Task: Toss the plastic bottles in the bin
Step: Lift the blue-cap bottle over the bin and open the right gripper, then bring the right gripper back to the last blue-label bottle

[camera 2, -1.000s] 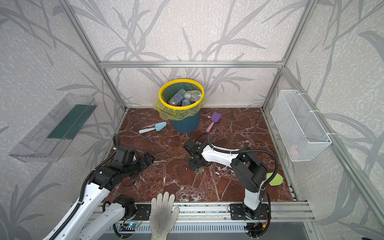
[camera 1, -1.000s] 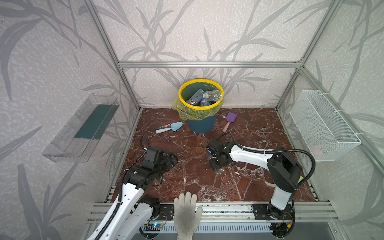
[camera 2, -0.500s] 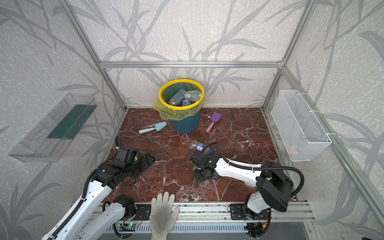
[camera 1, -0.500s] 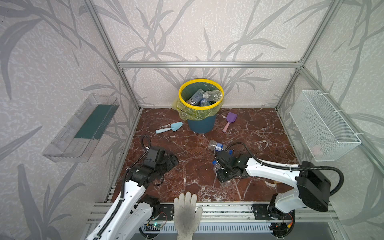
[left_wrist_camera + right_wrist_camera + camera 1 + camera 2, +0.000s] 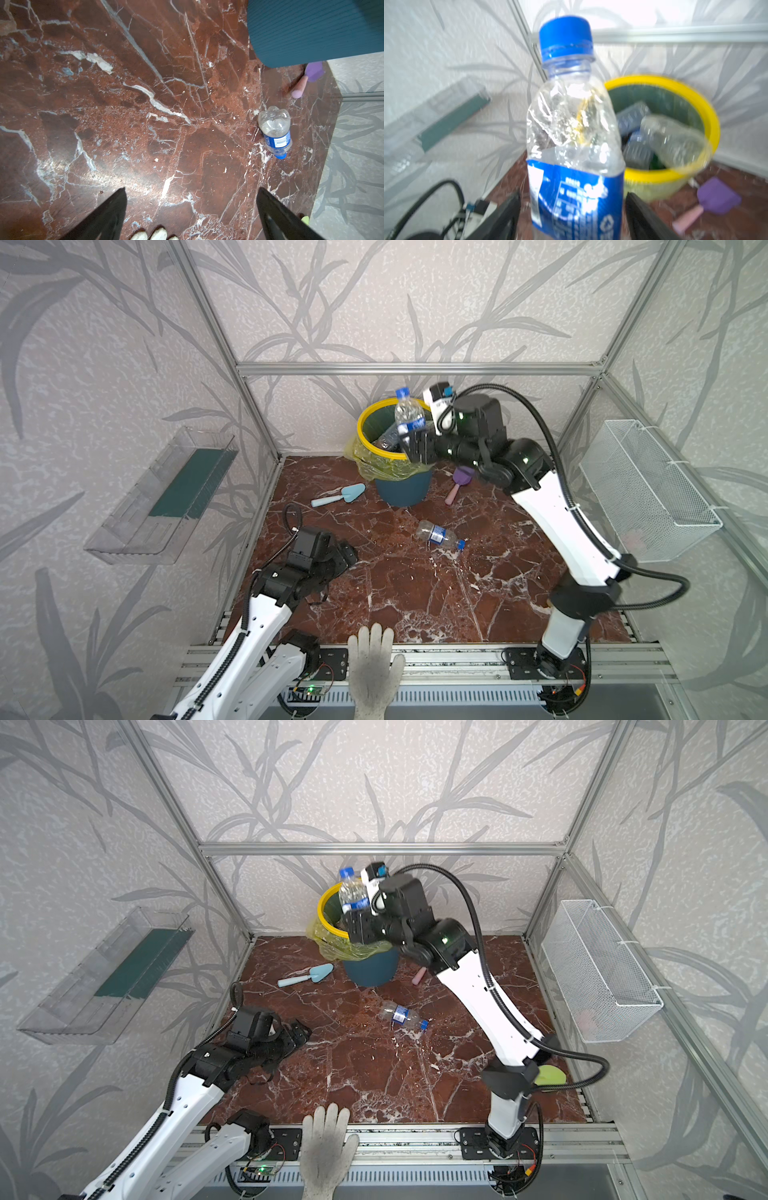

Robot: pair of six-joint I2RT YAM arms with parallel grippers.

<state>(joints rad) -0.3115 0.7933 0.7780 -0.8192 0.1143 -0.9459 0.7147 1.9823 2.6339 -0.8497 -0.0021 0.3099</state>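
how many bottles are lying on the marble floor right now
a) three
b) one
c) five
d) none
b: only one clear blue-labelled bottle lies on its side on the marble floor, in front of the bin.

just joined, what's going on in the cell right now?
The right gripper is raised beside the bin with a clear blue-capped bottle standing cap-up between its jaws. Whether it is gripped or let go, I cannot tell. Other bottles lie inside the bin. One last bottle lies on the marble floor. The left gripper hangs open and empty low over the floor.
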